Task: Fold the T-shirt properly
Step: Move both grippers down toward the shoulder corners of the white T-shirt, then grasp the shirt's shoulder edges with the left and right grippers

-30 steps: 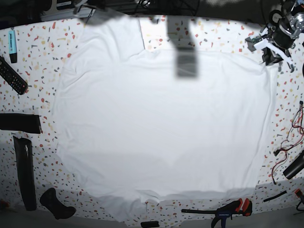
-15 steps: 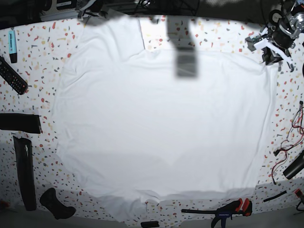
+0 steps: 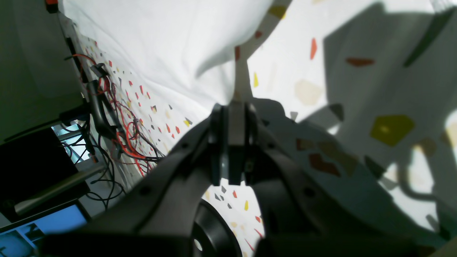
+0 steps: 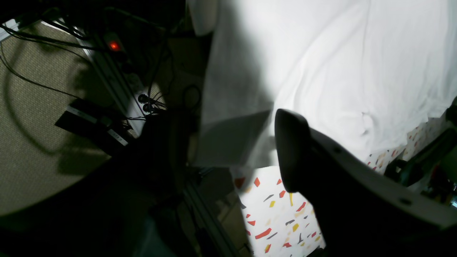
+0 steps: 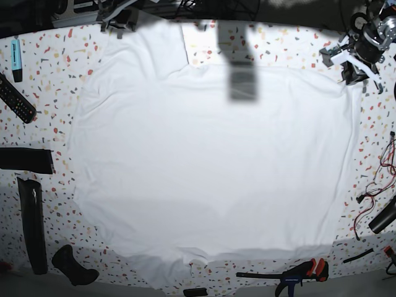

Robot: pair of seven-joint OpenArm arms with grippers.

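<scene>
barely shifted since before: right claw (image 5: 117,13) edged in at far sleeve, gaping, empty. left claw (image 3: 232,142) clamped shut, holding a corner of the t-shirt. t-shirt (image 5: 210,167) spread flat on counter (image 5: 37,111), no fold made yet.

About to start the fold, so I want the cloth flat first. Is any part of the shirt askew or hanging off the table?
Mostly flat. One oddity: the T-shirt has its far corner draped past the table edge near the right gripper. The near hem is slightly bunched.
</scene>
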